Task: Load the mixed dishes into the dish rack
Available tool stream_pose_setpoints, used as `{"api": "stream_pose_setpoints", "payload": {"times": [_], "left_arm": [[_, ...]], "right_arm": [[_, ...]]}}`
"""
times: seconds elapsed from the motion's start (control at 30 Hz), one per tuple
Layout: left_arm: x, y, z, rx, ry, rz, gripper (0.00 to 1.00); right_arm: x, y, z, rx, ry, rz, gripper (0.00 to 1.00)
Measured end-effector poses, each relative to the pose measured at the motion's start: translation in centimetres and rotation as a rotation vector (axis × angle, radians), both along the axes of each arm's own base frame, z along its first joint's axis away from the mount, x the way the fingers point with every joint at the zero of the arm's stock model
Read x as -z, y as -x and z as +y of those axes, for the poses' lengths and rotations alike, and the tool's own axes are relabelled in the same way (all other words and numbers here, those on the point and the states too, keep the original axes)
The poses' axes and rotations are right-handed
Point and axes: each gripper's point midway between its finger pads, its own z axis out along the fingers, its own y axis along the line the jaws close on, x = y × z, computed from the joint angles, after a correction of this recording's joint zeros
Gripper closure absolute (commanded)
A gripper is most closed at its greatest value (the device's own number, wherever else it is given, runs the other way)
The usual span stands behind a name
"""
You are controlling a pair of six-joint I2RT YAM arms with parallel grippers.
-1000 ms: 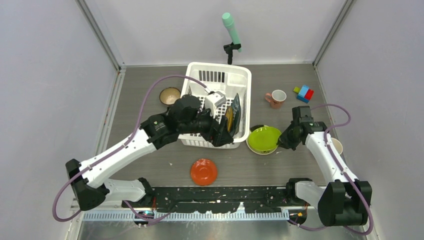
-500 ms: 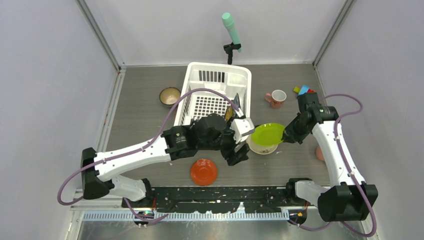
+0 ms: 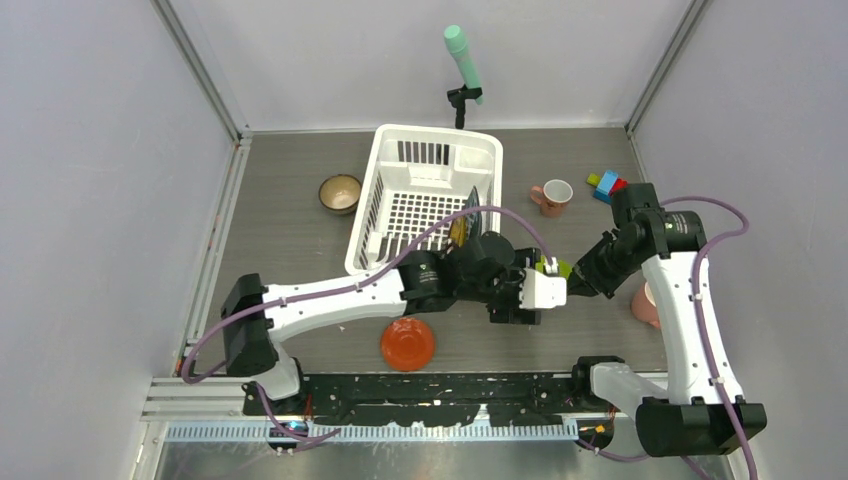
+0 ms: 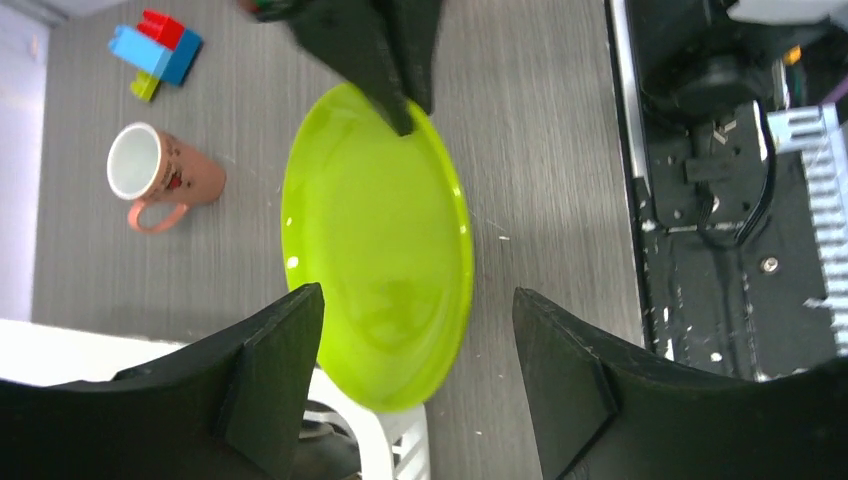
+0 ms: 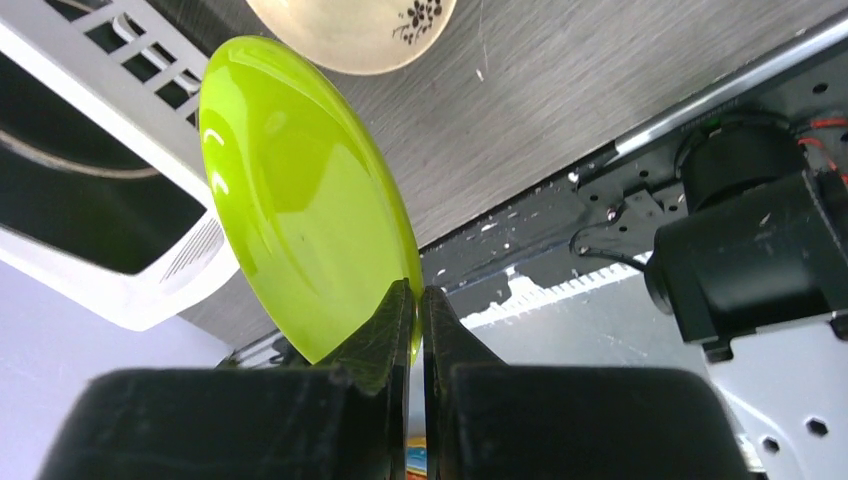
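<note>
The right gripper (image 5: 420, 295) is pinched shut on the rim of the lime green plate (image 5: 300, 200) and holds it tipped up in the air, off the table. The left gripper (image 4: 418, 310) is wide open and holds nothing. The green plate is right in front of it, in the gap between its two fingers (image 4: 280, 370), with space on both sides. The white dish rack (image 3: 425, 152) is just beside the left gripper, and a cream bowl (image 5: 360, 25) lies on the table past the green plate.
</note>
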Motion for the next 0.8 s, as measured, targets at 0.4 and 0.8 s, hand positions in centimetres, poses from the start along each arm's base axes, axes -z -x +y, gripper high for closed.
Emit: {"api": "stream_pose_setpoints", "payload": {"times": [0.4, 0.8], "left_arm": [[1.9, 1.5, -1.6, 0.162, -0.039, -0.168, 0.93], [1.5, 2.3, -2.6, 0.135, -0.007, -0.214, 1.00]], "right_arm": [[-2.1, 1.2, 1.2, 0.005, -0.071, -0.025, 1.00], [-3.7, 0.9, 0.1, 0.048, -0.016, -0.117, 0.19]]}}
